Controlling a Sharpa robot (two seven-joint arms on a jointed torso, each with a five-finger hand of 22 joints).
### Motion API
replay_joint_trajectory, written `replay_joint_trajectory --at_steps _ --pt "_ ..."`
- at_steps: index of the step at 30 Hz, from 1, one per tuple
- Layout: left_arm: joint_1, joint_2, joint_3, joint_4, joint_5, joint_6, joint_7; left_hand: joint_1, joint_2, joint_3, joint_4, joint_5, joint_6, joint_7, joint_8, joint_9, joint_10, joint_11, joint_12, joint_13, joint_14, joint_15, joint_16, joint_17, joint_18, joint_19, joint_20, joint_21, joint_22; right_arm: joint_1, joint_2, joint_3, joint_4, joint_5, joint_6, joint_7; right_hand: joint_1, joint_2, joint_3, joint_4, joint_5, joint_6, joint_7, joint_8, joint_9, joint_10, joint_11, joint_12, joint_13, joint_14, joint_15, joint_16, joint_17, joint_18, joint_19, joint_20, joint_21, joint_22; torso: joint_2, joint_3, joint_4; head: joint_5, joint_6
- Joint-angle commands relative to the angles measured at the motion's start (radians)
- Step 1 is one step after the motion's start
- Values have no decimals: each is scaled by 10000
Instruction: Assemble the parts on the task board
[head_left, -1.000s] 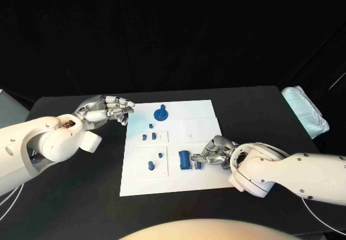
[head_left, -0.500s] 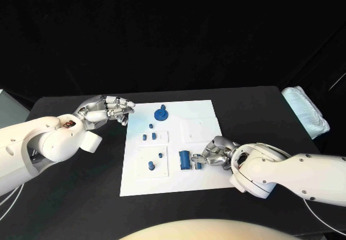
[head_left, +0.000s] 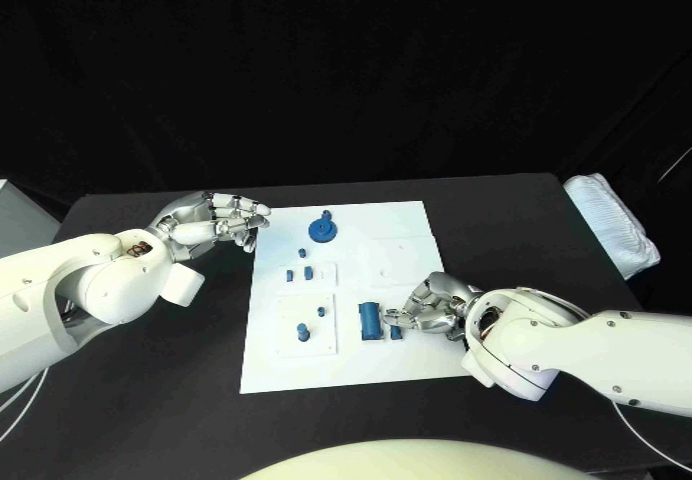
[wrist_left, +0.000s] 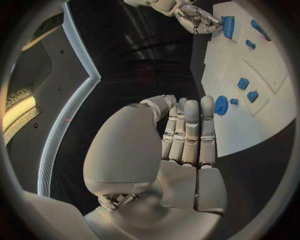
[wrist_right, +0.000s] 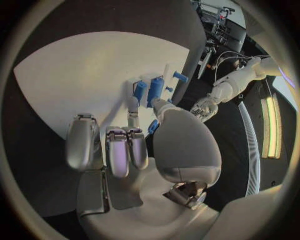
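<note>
Head view: the task board (head_left: 389, 365) lies mid-table; the right hand (head_left: 430, 303) pinches a small blue part (head_left: 397, 332) beside the long blue part (head_left: 371, 319). The left hand (head_left: 214, 222) hovers off the board's far corner.

Left wrist view: left fingers (wrist_left: 190, 131) pressed together, empty.

Right wrist view: right fingertips (wrist_right: 133, 119) touch blue parts (wrist_right: 154, 91).

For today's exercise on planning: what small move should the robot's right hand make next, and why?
Probably lift the small blue piece beside the long blue part: the right hand is already closed at that piece on the task board, seemingly holding it.
</note>
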Motion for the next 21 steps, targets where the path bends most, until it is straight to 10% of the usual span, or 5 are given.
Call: replay_joint_trajectory --at_steps 1,21 --pt "3 16 5 12 -40 188 29 -8 80 70 -16 15 -30 -1 -9 9 -70 -12 69 -11 8 30 -48 16 64 -9 12 58 13 7 -17 3 46 -285 81 324 76 32 29 -21 30 -10 20 65 1 1044 -69 60 2635 1080 -58 43 2634 -112 331 -24 13 1315 -1 -1 4 -6 6" --pt "2 -2 4 13 -41 185 -21 -8 80 70 -16 15 -30 -1 -9 9 -70 -12 69 -11 8 30 -48 16 64 -9 12 58 13 43 -86 6 -35 -1010 1208 55 1283 -570 374 -818 4 -43 14 56 -55 1044 -77 60 2635 1080 -69 43 2634 -113 331 -39 -32 1352 1 -5 -3 -1 -7"
